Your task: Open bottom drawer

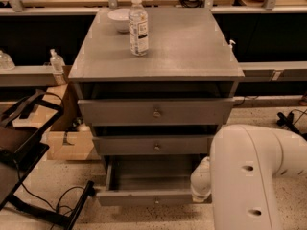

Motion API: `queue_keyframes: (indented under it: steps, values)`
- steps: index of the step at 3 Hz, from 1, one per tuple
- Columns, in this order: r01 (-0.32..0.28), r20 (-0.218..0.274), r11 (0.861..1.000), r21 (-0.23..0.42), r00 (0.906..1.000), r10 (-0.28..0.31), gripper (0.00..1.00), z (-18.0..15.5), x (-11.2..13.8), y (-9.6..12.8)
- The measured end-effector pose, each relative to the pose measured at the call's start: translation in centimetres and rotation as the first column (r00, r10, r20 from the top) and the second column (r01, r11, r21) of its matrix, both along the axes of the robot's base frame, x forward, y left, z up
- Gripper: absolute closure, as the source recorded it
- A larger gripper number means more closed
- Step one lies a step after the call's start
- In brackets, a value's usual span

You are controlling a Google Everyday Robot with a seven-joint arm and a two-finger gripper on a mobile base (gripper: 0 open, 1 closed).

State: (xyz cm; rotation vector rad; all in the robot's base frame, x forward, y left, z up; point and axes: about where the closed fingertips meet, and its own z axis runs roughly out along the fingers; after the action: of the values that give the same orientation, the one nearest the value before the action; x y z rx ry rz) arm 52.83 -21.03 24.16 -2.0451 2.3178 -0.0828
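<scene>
Three grey drawers sit stacked in the desk (pixel 182 47), and the bottom drawer (pixel 139 197) stands furthest out. Its narrow front hangs well forward of the two above, so its bare inner floor shows from above. The top drawer (pixel 120 111) and middle drawer (pixel 124 146) sit much closer in, with only dark gaps over them. The gripper (pixel 201 188) is low at the right end of the bottom drawer's front, touching it or just beside it, well apart from the centre knob (pixel 156 201). From that position it is rising past the drawer, which stays still. Whether the gripper is clenched or released I cannot tell, since the bulky white arm (pixel 249 176) covers most of it. A bottle (pixel 138 25) and a bowl (pixel 119 19) stand toward the back of the desk top, out of the way of the work below. The opening looks nearly or wholly done.
</scene>
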Motion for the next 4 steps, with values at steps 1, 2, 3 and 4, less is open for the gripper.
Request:
queue_keyframes:
  steps: [1,2,3,4]
  values:
    - [-0.036,0.101,0.999,-0.035,0.9941,0.039,1.0,6.2,3.0,0.0]
    - [-0.036,0.101,0.999,-0.035,0.9941,0.039,1.0,6.2,3.0,0.0]
    - [-0.061,0.134,0.998,0.024,0.9893,0.057,1.0,4.6,4.9,0.2]
    - [-0.084,0.184,0.991,0.101,0.9809,0.064,1.0,2.1,7.9,1.0]
